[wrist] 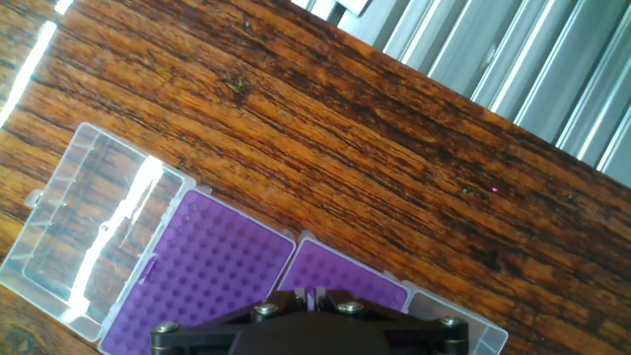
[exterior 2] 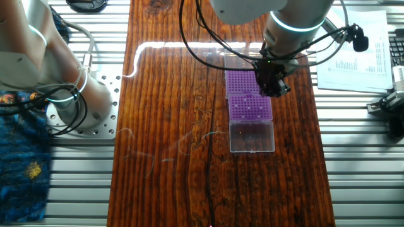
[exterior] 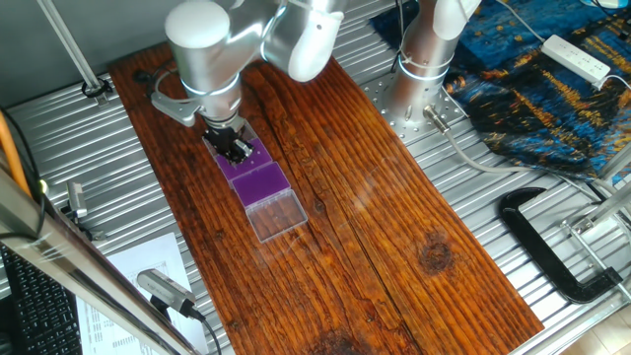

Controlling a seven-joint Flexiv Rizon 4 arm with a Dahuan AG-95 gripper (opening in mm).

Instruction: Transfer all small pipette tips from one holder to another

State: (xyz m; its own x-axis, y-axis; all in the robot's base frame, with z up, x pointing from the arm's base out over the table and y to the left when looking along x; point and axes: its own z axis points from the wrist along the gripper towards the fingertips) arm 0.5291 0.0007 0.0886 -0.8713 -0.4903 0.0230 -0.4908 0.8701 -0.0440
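Wood-plank surface [exterior: 394,227] on a ribbed metal bench, arm low over two purple racks.
Square purple hole-grid holders [exterior 2: 250,106] sit end to end, centre-right in the other fixed view, each in a clear hinged plastic box with lid [exterior 2: 252,137] flipped open, likely for top access. Black two-finger gripper [exterior 2: 273,85] hovers at the racks' seam, probably lining up a pick; its fingers are together. Tiny whitish pipette tips can just be made out. Black clamp [exterior: 547,247] lower right in one fixed view.

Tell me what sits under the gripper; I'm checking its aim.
Under the gripper sits a square purple rack in its clear box, beside the second purple rack. The holes beneath the fingers are open; a few whitish tips can be made out in the rack.
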